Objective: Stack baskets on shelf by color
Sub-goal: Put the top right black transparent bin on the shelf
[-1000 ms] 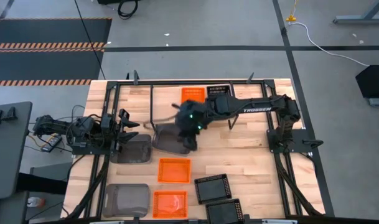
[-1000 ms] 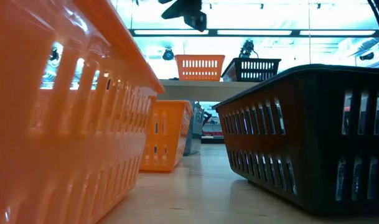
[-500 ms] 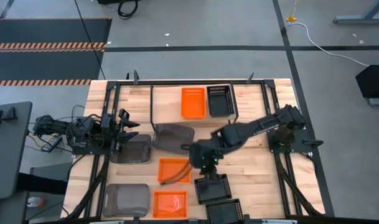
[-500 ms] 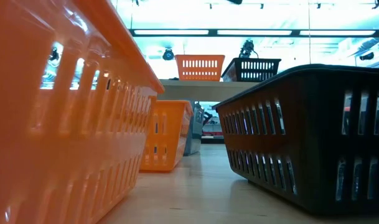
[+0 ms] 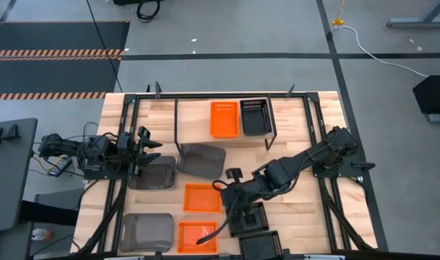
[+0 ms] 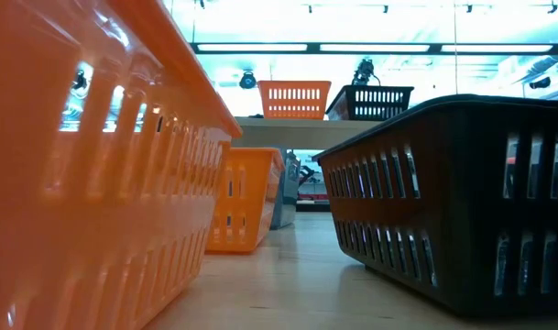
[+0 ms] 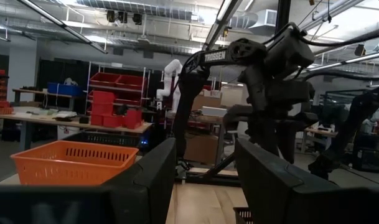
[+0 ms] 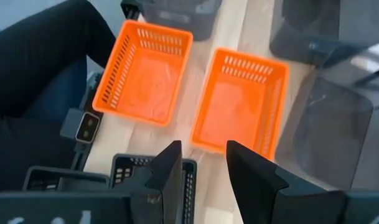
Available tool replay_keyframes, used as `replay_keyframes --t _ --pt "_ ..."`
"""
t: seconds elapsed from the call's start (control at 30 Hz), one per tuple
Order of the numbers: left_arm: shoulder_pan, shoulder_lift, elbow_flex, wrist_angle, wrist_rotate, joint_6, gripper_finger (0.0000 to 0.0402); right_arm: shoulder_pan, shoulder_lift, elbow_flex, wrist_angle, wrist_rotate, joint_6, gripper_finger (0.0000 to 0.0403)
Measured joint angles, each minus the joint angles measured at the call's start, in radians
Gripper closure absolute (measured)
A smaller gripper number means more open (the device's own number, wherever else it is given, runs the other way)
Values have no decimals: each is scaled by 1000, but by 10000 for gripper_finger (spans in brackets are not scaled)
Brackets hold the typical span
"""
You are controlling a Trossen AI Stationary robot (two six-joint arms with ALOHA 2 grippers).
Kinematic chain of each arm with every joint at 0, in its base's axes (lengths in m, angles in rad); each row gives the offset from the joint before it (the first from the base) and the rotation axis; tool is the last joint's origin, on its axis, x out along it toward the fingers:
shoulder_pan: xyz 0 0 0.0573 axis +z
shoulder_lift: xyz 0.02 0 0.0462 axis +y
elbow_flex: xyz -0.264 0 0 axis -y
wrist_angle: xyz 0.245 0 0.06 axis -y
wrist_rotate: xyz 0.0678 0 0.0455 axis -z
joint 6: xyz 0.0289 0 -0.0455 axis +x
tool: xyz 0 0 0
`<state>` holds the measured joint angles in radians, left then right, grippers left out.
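Observation:
The shelf [image 5: 194,115] stands at the far middle of the table with one orange basket [image 5: 224,119] and one black basket [image 5: 254,116] on its top board. Two orange baskets [image 5: 202,197] [image 5: 198,236], two black baskets [image 5: 247,219] [image 5: 261,247] and three grey baskets [image 5: 201,160] [image 5: 153,172] [image 5: 146,231] rest on the table. My right gripper [image 5: 227,202] [image 8: 205,158] is open and empty, above the gap between the middle orange basket [image 8: 239,102] and a black basket [image 8: 145,174]. My left gripper [image 5: 144,148] [image 7: 205,168] waits open at the left.
The shelf's left third [image 5: 194,115] is bare. A person's dark-clad leg [image 8: 46,62] shows beyond the table's near edge. In the low view, an orange basket [image 6: 95,183] and a black basket [image 6: 453,202] stand close to the camera. Bare table lies at the right [image 5: 299,202].
My right gripper has swung from beside the shelf, above the far grey basket, toward the table's near edge. It now stands over the orange and black baskets and holds nothing. No basket has moved.

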<state>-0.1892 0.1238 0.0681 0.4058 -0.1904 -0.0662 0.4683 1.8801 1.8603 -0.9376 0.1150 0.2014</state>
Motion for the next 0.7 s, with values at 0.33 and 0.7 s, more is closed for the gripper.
replay_keyframes --t 0.33,0.7 --pt "0 0 0 0 0 0 230 44 0 0 -82 -3 87 270" --pt "0 0 0 0 0 0 230 122 0 0 -174 138 -101 270"
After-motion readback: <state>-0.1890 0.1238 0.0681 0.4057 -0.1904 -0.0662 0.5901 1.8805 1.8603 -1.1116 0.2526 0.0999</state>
